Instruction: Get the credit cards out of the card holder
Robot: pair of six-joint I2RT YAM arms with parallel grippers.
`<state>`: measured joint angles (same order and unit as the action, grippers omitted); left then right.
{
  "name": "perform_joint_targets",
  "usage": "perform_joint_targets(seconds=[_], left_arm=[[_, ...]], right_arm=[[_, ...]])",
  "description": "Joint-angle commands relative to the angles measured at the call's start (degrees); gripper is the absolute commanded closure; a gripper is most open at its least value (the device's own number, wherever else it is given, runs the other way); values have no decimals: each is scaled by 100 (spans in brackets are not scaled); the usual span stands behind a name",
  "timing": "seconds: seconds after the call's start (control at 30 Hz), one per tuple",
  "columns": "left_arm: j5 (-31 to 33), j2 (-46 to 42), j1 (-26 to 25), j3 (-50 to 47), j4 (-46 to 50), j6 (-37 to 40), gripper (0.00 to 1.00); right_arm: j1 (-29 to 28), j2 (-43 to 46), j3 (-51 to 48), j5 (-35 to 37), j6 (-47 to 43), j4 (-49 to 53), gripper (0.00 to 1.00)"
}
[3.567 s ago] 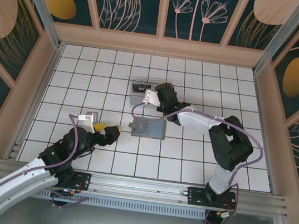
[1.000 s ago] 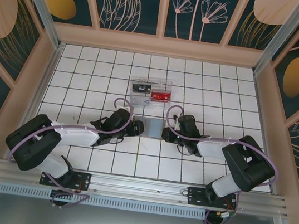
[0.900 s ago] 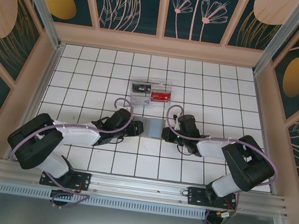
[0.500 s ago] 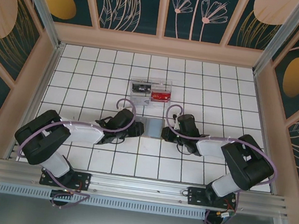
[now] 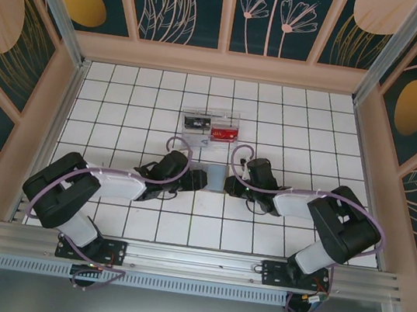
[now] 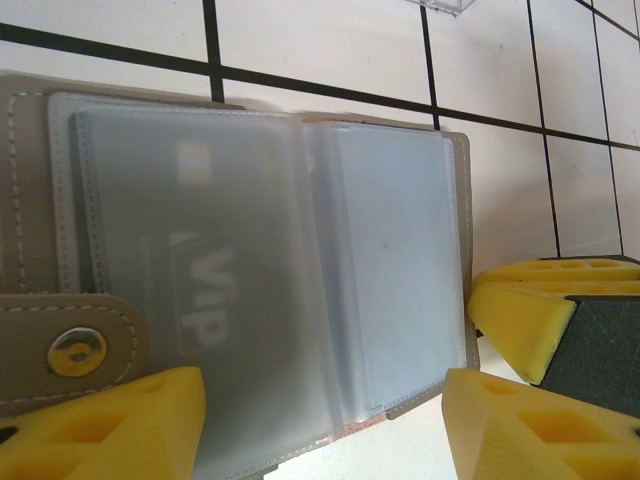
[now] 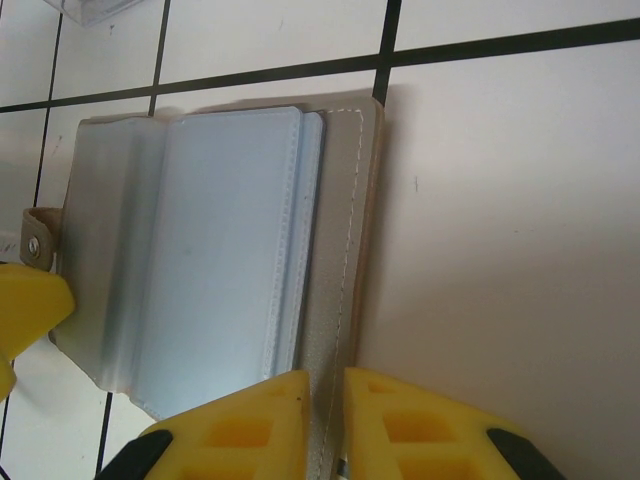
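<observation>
The card holder [image 6: 250, 250] lies spread open on the white tiled counter [image 5: 277, 119], between my two arms and just in front of the clear tray [image 5: 211, 125]. Its frosted plastic sleeves [image 7: 215, 250] face up. Through one of them I can read "VIP" on a credit card [image 6: 190, 270] that sits fully inside its pocket. Whether the other sleeves hold cards I cannot tell through the cloudy plastic. The snap tab [image 6: 75, 345] hangs off one side of the beige cover.

My right tool [image 7: 326, 385] has its yellow fingers drawn almost together, with the stitched edge of the cover nipped between them, so I take it to be clamped on that edge and pinning the holder down. My left tool [image 6: 322, 390] comes in from the opposite side with its fingers well apart, straddling the sleeves and gripping nothing.

By my reckoning I am at a later extraction: the holder is open and anchored, and a black card and a red one are already out in the clear tray. The next move calls for my left tool to find the open mouth of the VIP sleeve, get one finger onto the card's exposed edge and close on the card alone. Then it should draw the card along the pocket while my right tool resists the pull. The sleeves look thin and slippery, so the likely fault is pinching plastic together with the card.
</observation>
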<state>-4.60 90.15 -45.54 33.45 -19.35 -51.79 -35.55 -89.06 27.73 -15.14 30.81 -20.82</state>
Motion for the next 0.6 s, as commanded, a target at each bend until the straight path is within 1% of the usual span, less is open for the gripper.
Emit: perform_joint_targets(seconds=[0.0,0.17,0.23,0.33,0.57], left_arm=[[-160,95,-64,165,-164,-11,35],[228,-249,-68,197,251,63,35],[614,-398,-67,204,637,46,35],[953,-480,-67,191,947,56,35],[926,-285,-65,135,925,-21,35]], right_arm=[[9,-195,83,-121,13,8,82],[4,-216,91,-103,4,19,82],[8,-232,93,-104,4,26,82],[5,-233,110,-95,13,50,82],[0,-241,101,-86,13,49,82]])
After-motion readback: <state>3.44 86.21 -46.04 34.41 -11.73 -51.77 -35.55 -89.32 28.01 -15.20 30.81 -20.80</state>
